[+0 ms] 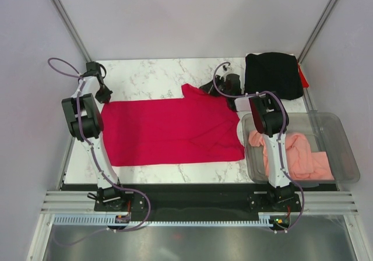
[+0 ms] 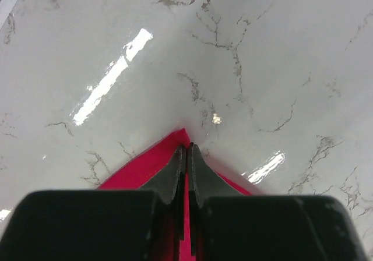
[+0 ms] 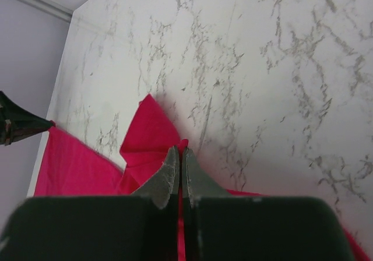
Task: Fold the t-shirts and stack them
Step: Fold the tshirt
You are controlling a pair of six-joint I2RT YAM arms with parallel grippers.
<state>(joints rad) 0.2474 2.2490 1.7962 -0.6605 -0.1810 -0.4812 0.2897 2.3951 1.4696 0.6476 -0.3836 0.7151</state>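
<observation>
L pincer (image 2: 186,151), R pincer (image 3: 179,152) both closed on far edge of crimson shirt (image 1: 169,130), cloth betw. tips.

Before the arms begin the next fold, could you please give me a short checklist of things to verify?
1. Grip of the left gripper on the red shirt corner: shut on cloth, ok.
2. Grip of the right gripper on the far edge: shut on cloth, ok.
3. Shirt lying flat: not ok, the sleeve beside the right gripper is bunched.
4. The black shirt apart from the red one: ok.
5. The pink shirt inside the clear bin, out of the way: ok.
6. Depth of cloth between the fingers: cannot tell.
</observation>
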